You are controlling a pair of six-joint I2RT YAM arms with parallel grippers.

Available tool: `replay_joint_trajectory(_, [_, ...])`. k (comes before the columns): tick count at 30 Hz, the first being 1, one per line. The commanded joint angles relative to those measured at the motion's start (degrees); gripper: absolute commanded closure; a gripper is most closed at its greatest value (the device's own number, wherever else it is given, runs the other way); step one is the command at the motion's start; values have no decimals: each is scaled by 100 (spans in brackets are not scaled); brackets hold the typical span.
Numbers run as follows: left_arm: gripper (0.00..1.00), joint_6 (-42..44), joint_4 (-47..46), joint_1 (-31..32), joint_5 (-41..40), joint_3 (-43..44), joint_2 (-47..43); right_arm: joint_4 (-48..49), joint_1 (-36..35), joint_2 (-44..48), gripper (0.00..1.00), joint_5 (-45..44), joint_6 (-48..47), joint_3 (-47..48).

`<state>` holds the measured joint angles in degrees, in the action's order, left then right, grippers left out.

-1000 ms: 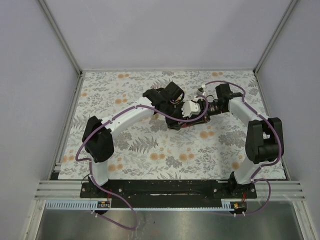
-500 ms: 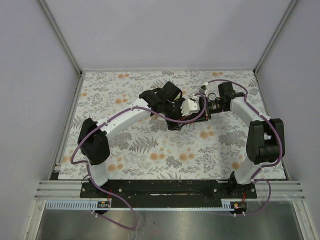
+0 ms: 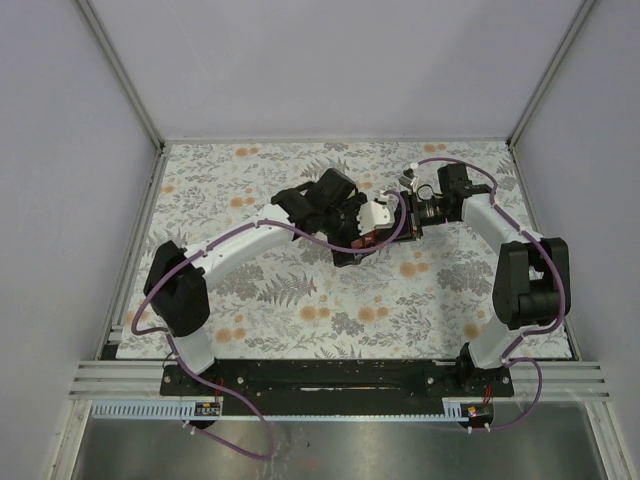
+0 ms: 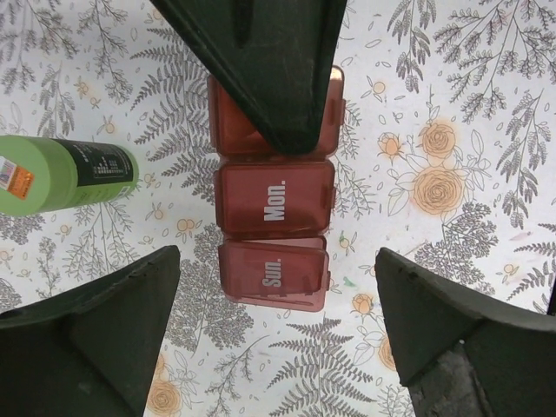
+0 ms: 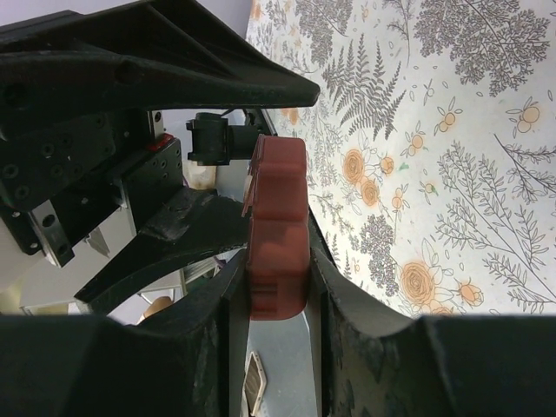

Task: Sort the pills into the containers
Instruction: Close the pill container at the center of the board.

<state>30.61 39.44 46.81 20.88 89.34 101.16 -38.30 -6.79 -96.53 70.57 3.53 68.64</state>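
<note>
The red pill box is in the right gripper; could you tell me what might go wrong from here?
The right gripper clamps the pill box at one end only, so a push on the free Sun. end could twist it loose. The open left gripper hangs right above the box, near the right gripper; they could collide. The green bottle stands upright beside the box and may tip over if nudged.

Bright, even, diffuse light, faint shadows; wrist views' foreground perhaps slightly blurred.

Fern-and-flower printed cloth (image 3: 300, 300) lies between plain grey walls (image 3: 330, 60)
</note>
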Motion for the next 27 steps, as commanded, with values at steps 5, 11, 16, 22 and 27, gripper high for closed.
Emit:
replay_joint_trajectory(5, [5,156,-1078,4,21,-514,-492,183,72,284,100,379,113,79])
replay_joint_trajectory(11, [13,42,-1386,4,126,-602,-475,315,72,310,100,449,271,44])
replay_joint_trajectory(16, [29,-73,-1448,4,118,-584,-422,376,72,284,100,493,306,35])
replay_joint_trajectory(22, [54,-38,-1483,-5,82,-646,-440,385,72,311,100,511,332,26])
replay_joint_trajectory(27, [95,-11,-1343,4,83,-585,-422,429,64,310,97,511,359,-17])
